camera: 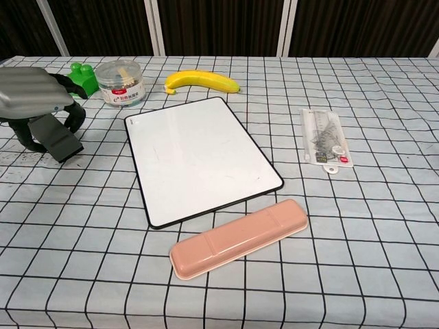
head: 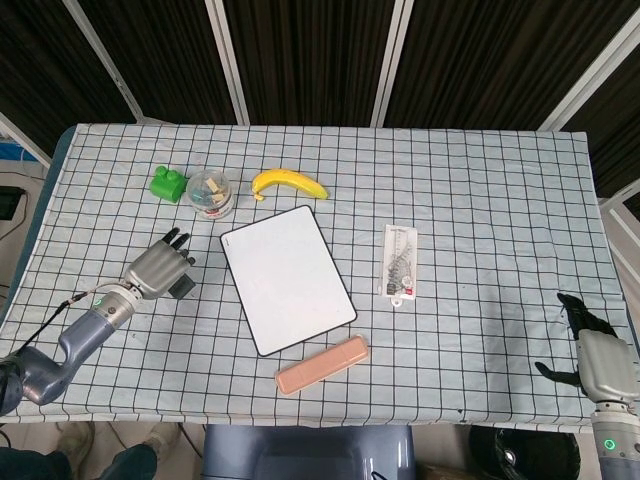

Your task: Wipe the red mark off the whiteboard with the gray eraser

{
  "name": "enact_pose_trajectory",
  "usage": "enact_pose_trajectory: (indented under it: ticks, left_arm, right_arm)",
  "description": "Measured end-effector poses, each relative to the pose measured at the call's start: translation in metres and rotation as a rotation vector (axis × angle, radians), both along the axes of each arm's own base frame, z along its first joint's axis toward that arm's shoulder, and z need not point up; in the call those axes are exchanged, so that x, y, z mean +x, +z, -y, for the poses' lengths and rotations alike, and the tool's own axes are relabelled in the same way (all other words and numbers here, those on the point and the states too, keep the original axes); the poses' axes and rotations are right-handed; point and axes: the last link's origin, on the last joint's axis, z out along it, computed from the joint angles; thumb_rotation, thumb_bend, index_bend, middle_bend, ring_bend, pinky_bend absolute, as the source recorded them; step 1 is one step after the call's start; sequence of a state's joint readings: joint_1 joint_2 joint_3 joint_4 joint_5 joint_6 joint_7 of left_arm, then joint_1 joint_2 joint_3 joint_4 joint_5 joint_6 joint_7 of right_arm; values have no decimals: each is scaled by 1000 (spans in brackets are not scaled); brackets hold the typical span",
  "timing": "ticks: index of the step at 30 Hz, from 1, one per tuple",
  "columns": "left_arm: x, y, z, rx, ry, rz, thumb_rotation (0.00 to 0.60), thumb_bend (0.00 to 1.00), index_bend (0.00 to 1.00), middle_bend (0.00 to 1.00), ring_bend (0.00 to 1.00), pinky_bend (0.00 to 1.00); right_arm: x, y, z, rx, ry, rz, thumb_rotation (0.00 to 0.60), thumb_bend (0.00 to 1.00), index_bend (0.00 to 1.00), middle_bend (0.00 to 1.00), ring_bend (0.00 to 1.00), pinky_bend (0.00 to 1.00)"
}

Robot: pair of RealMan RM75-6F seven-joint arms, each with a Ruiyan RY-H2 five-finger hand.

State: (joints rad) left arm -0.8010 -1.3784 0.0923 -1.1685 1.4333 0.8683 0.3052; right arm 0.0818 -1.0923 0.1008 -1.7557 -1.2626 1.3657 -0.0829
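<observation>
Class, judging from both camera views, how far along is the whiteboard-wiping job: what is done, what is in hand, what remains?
Done: the whiteboard shows no red mark in either view, only faint smudges. In hand: the left hand holds the gray eraser, off the board to its left. The right hand waits at the table's near right edge. Left: apparently only setting the eraser down.

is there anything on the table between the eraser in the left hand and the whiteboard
Nothing visible: only bare checkered tablecloth lies between the left hand, which holds the gray block eraser, and the black-framed whiteboard.
</observation>
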Motion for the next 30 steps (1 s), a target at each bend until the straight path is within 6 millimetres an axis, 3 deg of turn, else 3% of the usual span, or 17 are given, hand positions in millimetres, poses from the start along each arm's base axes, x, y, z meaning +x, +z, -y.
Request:
enact_pose_trajectory:
  ticks: [9,12,17,23,30]
  left_arm:
    - [-5,-7,0,58,165,37,600,313,515,477,113,123]
    - [-2,-11,2,64,184,21,600,234,416,410,101,120]
    - [2,-12,4,69,184,-23,600,111,136,235,64,100]
    - [10,-8,5,101,178,-34,600,102,27,150,33,101]
    - [21,1,13,97,199,-12,600,103,0,141,1,69]
  right_arm:
    - [0,0,0,3,2,0,600,54,122,129,221,233]
    - [0,0,0,2,1,0,600,53,122,129,221,233]
    - [0,0,0,4,1,1,600,54,126,130,221,233]
    - [0,0,1,4,1,3,600,54,130,134,221,233]
    - [0,0,1,0,-1,4,600,55,133,137,221,233]
